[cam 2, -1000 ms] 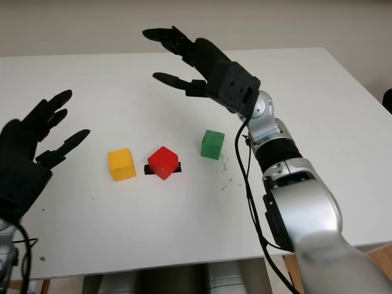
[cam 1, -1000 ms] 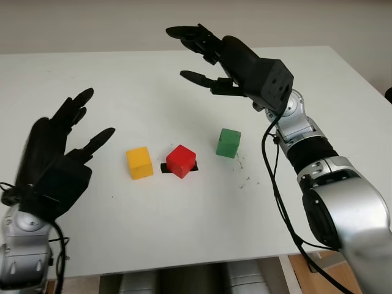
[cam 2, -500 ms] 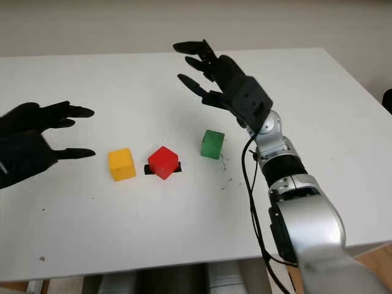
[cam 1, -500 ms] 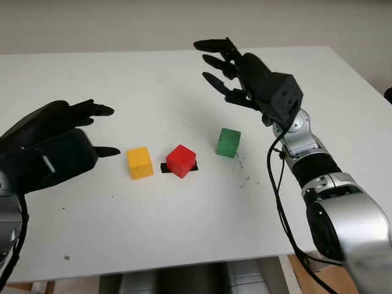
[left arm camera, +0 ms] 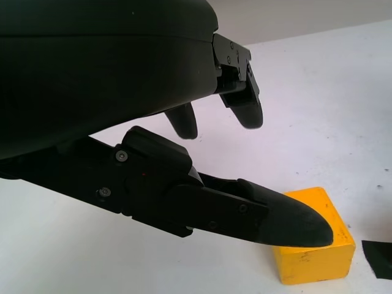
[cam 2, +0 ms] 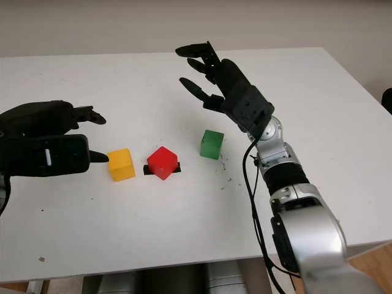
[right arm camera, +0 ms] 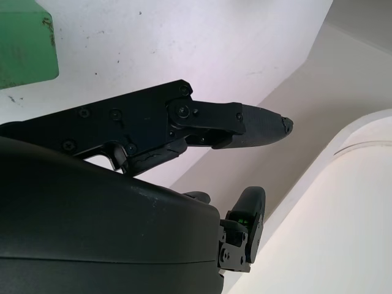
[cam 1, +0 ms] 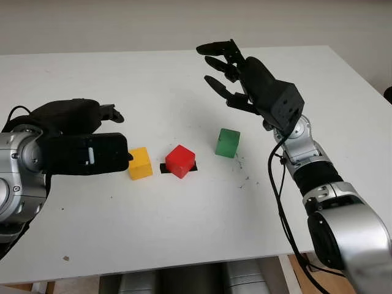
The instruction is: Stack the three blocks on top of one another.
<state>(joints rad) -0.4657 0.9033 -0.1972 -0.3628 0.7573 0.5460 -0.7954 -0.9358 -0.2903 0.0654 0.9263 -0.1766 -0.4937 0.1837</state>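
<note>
Three blocks sit in a row on the white table (cam 1: 184, 245), and none is stacked yet. All three are apart from each other.

Far on the left is the left hand (cam 1: 86, 144). It holds nothing and it is open. It hangs just beside the yellow block (cam 1: 139, 163), and in the left wrist view one finger (left arm camera: 269, 217) points over the top of that block. I think this hand is about to grab the yellow one. If it comes in too low or too fast, it could bump the block and slide it into the next one.

Next comes the red block (cam 1: 181, 161). It is turned so a corner faces the robot. It sits on a small black mark (cam 1: 165, 167) on the table, so this may be the spot for the tower. Because it is turned, a block set on top might not line up, and it could tip off.

Then comes the green block (cam 1: 228, 143), a bit farther back. Some tiny specks (cam 1: 245, 177) lie on the table near it.

Last is the right hand (cam 1: 242, 76). It is open too, with nothing in it, and it is up high behind the green block. If it drops down without lining up, its fingers could knock the green block away. Both hands reaching for the middle at once could also hit each other.
</note>
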